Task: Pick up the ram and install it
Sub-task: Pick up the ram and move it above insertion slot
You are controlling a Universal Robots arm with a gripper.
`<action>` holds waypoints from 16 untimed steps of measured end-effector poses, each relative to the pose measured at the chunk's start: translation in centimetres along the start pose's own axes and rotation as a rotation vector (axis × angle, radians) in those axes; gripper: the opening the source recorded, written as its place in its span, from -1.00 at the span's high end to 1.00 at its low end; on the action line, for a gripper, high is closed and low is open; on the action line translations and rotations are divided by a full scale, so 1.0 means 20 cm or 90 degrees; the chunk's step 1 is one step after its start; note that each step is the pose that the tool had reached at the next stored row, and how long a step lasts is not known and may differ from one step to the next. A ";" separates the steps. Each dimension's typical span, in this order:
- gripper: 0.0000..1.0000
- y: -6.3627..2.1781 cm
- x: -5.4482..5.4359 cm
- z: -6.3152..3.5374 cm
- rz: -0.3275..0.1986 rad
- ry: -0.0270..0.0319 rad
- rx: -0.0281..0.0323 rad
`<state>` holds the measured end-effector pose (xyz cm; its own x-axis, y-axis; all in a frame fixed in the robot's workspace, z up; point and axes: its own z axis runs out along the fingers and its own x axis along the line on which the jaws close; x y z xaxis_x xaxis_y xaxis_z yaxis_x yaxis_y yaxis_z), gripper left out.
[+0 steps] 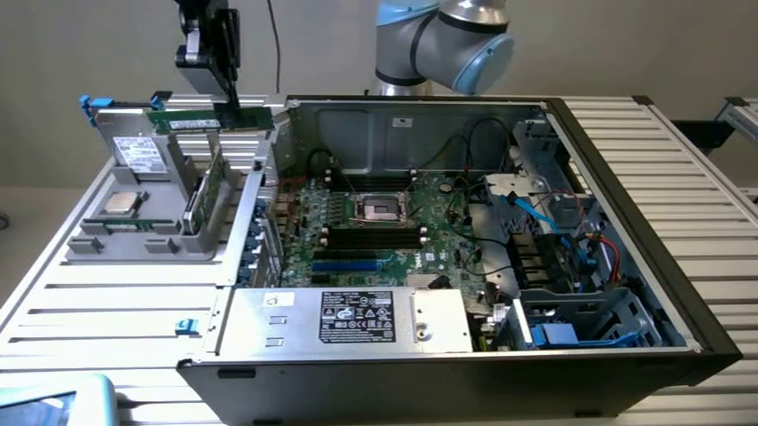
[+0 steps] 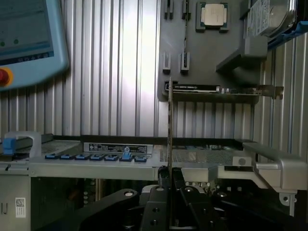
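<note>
my pincer is closed tight on the ram — the long thin green stick with the little white label. i hold it up in the air with its long side level, and my grip is nearer the end by the computer case. the ram hangs above the grey holder, just to the exterior view's left of the open case, close to the top of the case's side wall.

in the wrist view i see the ram from its thin edge, like a straight line coming out from between my two black fingers.

down in the holder lies the square silver chip. the grey drive with blue clips leans behind it. another green card stands on its edge in the holder, under the ram. inside the case the green main board lies flat — well apart from the ram.
</note>
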<state>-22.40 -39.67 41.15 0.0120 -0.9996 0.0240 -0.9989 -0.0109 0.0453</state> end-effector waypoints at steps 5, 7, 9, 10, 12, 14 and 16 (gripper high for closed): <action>0.72 -0.114 0.00 -0.005 0.000 0.0000 -0.0012; 0.72 -0.158 0.00 -0.007 0.000 -0.0001 -0.0025; 0.72 -0.203 0.00 -0.009 0.000 -0.0001 -0.0039; 0.72 -0.227 0.00 -0.010 0.000 -0.0001 -0.0045; 0.72 -0.272 0.00 -0.012 0.000 -0.0001 -0.0062; 0.72 -0.317 0.00 -0.014 0.000 -0.0002 -0.0086; 0.72 -0.363 0.00 -0.015 0.000 -0.0002 -0.0111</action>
<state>-15.12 -39.66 41.13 0.0125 -0.9996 0.0237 -0.9980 -0.0110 0.0626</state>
